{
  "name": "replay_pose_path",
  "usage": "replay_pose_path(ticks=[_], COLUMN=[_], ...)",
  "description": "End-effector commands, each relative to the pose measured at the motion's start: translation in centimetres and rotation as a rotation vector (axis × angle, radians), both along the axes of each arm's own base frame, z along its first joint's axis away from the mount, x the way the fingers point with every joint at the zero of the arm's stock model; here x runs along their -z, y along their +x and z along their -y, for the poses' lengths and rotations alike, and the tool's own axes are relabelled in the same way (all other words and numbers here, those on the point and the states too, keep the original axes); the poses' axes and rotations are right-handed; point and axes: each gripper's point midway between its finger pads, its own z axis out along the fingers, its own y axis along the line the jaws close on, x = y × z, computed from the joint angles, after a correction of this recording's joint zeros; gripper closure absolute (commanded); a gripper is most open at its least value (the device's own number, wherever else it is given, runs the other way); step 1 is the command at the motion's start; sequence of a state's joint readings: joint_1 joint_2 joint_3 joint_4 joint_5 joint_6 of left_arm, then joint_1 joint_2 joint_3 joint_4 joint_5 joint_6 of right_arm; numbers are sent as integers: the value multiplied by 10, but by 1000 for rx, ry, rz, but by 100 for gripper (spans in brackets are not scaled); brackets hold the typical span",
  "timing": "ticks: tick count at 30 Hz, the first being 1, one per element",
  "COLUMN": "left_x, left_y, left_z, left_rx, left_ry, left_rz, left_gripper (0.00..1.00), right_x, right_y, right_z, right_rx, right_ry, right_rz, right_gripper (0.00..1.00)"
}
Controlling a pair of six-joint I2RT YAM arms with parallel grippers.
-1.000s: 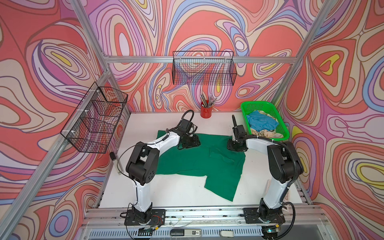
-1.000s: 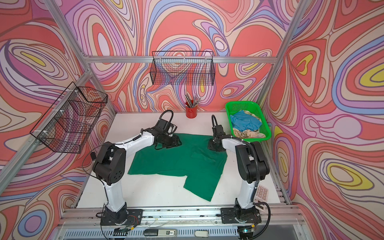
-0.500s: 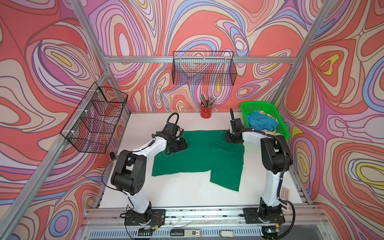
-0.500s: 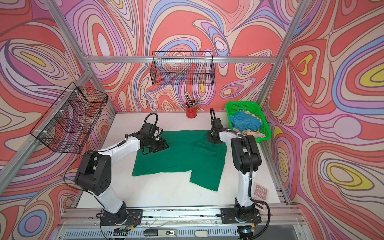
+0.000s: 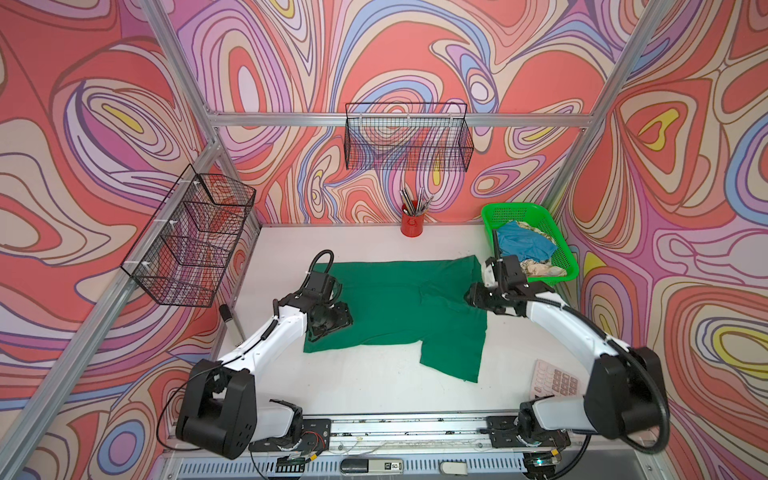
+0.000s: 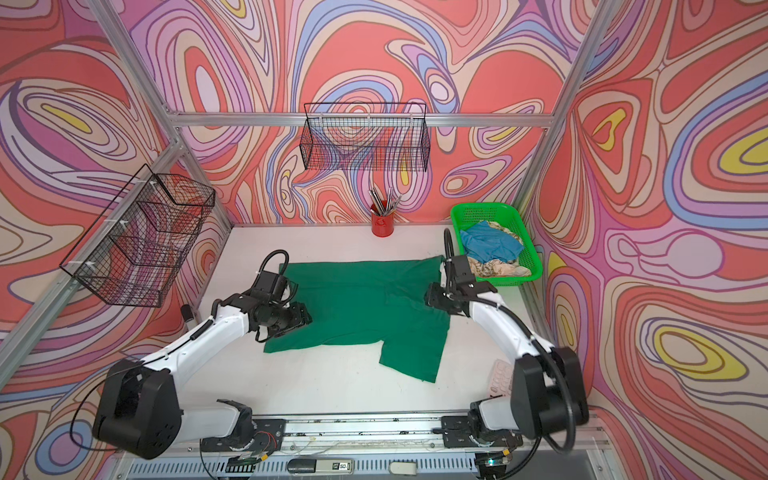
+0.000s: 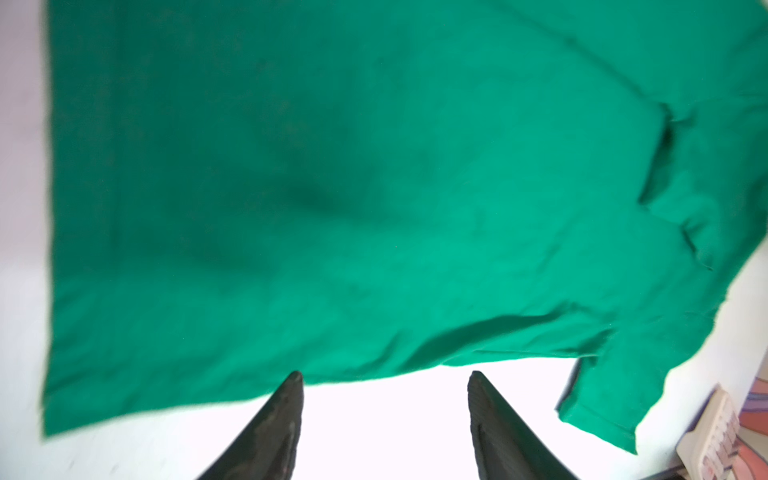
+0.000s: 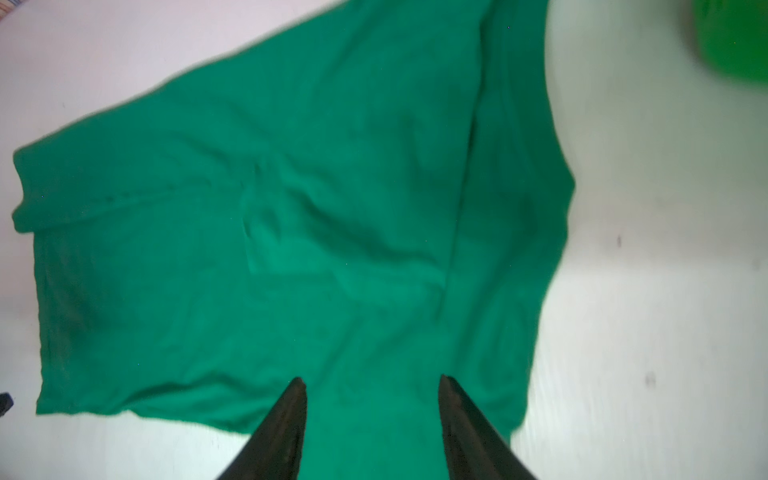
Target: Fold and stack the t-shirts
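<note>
A dark green t-shirt (image 5: pixel 407 303) (image 6: pixel 365 303) lies spread flat on the white table, one sleeve pointing toward the near edge. My left gripper (image 5: pixel 332 326) (image 7: pixel 384 376) hovers open at the shirt's left end. White table shows between its fingers and the cloth (image 7: pixel 332 187) lies just past the tips. My right gripper (image 5: pixel 478 297) (image 8: pixel 370 380) hangs open over the shirt's right side, with green cloth (image 8: pixel 332 208) lying flat under the gap. A light blue t-shirt (image 5: pixel 523 245) and a cream patterned one (image 5: pixel 540 268) sit crumpled in the basket.
The bright green mesh basket (image 5: pixel 519 208) stands at the back right corner. A red cup of pens (image 5: pixel 411 224) is by the back wall. A pink calculator (image 5: pixel 555 378) lies near the right arm's base. Black wire baskets (image 5: pixel 407 141) (image 5: pixel 195 237) hang on the walls.
Both grippers drew the green t-shirt slightly toward the back, then opened and let go. The shirt now lies flatter, and the left arm has come toward the near edge while the right has risen.
</note>
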State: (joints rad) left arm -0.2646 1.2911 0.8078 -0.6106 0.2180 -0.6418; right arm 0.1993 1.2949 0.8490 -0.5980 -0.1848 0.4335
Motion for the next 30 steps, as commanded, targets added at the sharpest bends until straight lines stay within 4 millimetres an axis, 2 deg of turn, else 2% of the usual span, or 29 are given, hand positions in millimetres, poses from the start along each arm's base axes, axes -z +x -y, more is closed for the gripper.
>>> replay_pose_path(ticks=[1, 4, 6, 11, 21, 30], left_x=[10, 9, 7, 11, 18, 17], left_y=[-30, -41, -43, -47, -44, -45], left_z=[-24, -34, -39, -50, -55, -59], left_rx=[-109, -142, -165, -224, -256, -277], left_ry=[21, 12, -9, -45, -82, -89], left_rz=[-88, -88, -77, -71, -62, -59], left_gripper=[32, 32, 31, 32, 33, 33], right_x=[30, 38, 44, 62, 91, 96], right_y=[-76, -115, -133, -159, -171, -168], right_z=[-1, 0, -4, -16, -18, -17], right_rx=[88, 130, 143, 145, 191, 210], right_ry=[70, 88, 102, 96, 116, 118], right_rz=[-217, -275, -308, -370, -409, -400], right_gripper=[46, 45, 45, 47, 56, 86])
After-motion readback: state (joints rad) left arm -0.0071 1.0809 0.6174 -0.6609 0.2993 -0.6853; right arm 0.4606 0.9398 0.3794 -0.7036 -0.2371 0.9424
